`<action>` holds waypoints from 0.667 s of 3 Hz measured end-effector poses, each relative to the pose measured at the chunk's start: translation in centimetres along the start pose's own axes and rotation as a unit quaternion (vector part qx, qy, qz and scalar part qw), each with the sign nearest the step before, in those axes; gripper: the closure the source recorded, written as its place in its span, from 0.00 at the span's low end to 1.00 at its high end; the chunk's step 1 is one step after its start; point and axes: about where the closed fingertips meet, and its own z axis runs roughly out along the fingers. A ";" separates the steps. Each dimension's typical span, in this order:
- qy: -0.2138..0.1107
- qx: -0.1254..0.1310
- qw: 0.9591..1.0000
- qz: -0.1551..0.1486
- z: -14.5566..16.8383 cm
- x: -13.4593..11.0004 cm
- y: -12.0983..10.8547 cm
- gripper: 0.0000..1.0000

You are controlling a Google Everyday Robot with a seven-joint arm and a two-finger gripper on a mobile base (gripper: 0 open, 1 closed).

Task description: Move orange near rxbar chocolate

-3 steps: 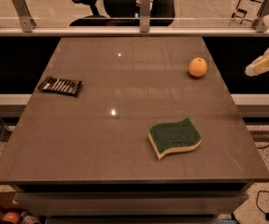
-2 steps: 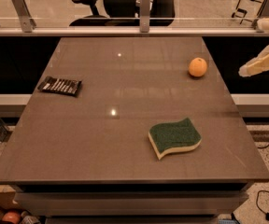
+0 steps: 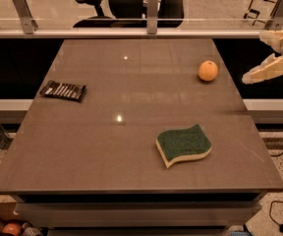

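Table [image 3: 82,151]: flat grey-brown top with a slight gloss and two small light spots.
Room: glass rail [image 3: 146,26] with metal posts along the far edge, a black office chair [image 3: 127,4] beyond it, speckled floor near right.
Orange [image 3: 208,71]: far right on the table, alone.
Rxbar [image 3: 63,90]: left edge, well apart from the orange; its rows of white lettering are too small to read.
Sponge [image 3: 183,145]: green over yellow, near right.
Gripper [image 3: 253,56]: off the table's right edge, level with the orange, fingers spread wide, holding nothing.
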 end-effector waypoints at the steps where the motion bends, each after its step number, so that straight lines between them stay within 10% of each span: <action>1: -0.015 -0.015 1.000 0.007 1.5 1.2 -0.6 0.00; 2: -0.038 -0.029 0.999 0.006 3.3 2.2 -1.2 0.00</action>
